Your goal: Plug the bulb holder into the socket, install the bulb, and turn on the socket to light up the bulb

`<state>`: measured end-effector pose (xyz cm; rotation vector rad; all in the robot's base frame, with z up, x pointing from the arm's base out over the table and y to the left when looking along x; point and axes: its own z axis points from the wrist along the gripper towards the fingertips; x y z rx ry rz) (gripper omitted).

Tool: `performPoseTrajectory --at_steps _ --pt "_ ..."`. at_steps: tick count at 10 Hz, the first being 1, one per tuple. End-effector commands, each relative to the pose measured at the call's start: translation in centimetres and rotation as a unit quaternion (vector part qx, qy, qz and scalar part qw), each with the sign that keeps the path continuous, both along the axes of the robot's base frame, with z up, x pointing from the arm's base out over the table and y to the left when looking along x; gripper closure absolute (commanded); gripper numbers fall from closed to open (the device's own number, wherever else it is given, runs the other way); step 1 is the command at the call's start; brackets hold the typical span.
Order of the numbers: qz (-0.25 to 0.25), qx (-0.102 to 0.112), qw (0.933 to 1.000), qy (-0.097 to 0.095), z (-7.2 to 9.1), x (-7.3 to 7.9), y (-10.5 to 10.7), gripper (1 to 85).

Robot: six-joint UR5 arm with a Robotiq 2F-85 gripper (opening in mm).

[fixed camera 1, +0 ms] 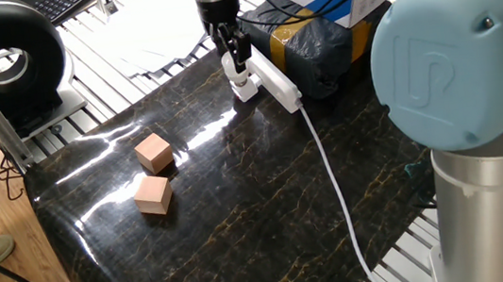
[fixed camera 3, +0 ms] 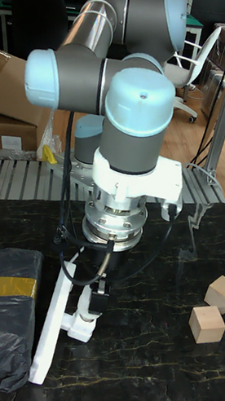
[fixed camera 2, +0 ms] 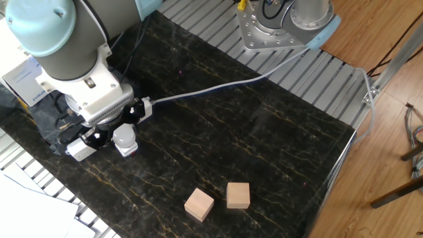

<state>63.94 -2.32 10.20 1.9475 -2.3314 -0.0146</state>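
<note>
Two wooden blocks (fixed camera 1: 153, 175) sit way off to the left of the fingers, side by side on the dark marble table (fixed camera 1: 242, 227), not part of the job. Moving right, you hit the action: the gripper (fixed camera 1: 236, 55) points straight down with its fingers clamped around the bulb (fixed camera 1: 236, 66), which stands upright in the bulb holder (fixed camera 1: 245, 89) directly under the fingertips. In the other fixed view the bulb (fixed camera 2: 123, 137) shows as a pale cylinder poking out below the wrist, and the tall view has the same stack: gripper (fixed camera 3: 95, 289), bulb (fixed camera 3: 87, 307), holder (fixed camera 3: 79, 326).

The holder itself looks already plugged in: it's touching the middle of the long side of the socket (fixed camera 1: 272, 81), which runs off to the right and behind the fingers, with its white cable (fixed camera 1: 332, 184) trailing down across the table. Just past the socket on the right is a dark wrapped box (fixed camera 1: 316, 39) with yellow tape.

So my read: we're in the screw-in-the-bulb step. Can't tell how far the thread is seated, the fingers hide it. Next move probably needs more twisting until it's snug, then letting go, lifting clear, and going for the switch on the socket. I can't make out where that switch is from these shots.
</note>
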Motion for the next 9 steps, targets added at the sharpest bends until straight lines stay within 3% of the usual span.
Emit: performPoseTrajectory --at_steps 1,3,5,9 --pt "0.001 0.006 1.0 -0.001 0.1 0.1 0.0 25.0" --pt "0.0 0.023 0.9997 0.003 0.0 -0.1 1.0 27.0" --pt "-0.002 0.022 0.9998 0.004 0.0 -0.2 1.0 30.3" --pt "-0.014 0.015 0.9998 0.004 0.2 -0.3 1.2 47.3"
